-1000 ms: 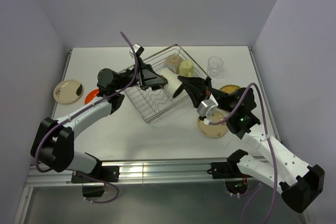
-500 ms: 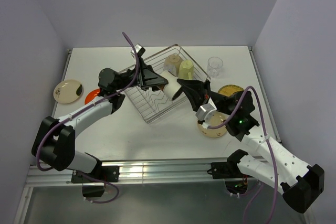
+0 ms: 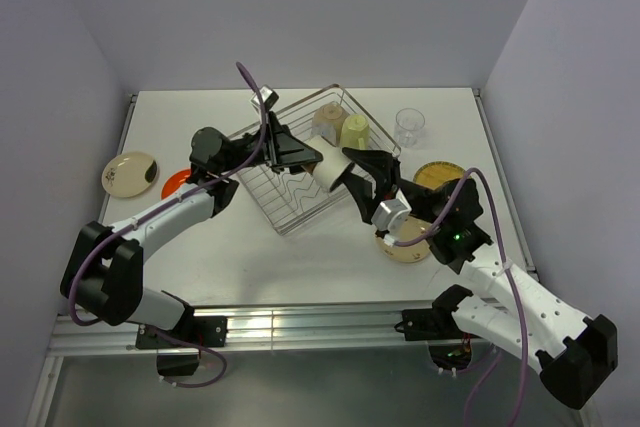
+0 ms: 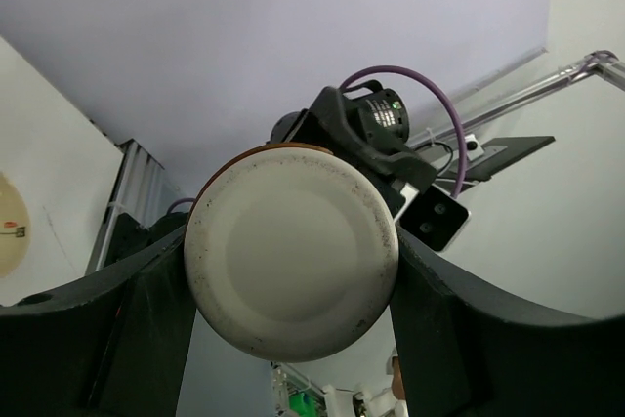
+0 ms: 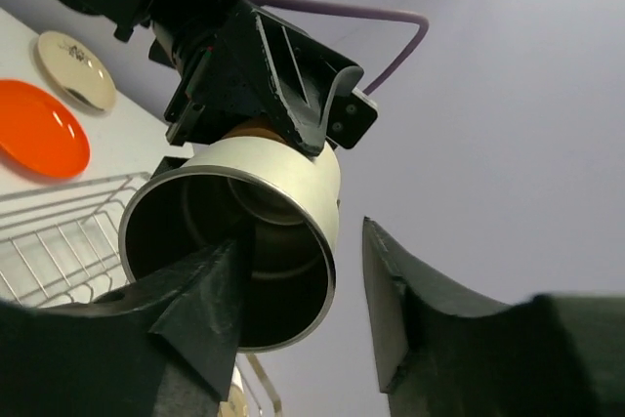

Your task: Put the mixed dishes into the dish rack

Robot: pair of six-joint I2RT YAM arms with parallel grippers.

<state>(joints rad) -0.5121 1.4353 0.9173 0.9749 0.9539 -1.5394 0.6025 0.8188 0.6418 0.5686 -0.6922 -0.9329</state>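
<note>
I see left end effector [image 4: 291, 285] clamping brown-and-white cup [image 5: 293, 168] above dish rack [image 3: 262, 203]; right end effector [image 5: 305, 241] parted, one finger inside cup.

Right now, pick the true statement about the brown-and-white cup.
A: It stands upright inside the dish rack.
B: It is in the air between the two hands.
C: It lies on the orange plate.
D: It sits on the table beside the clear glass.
B: the cup hangs over the dish rack, its base clamped in the left hand, with one finger of the open right hand inside its rim.
</note>
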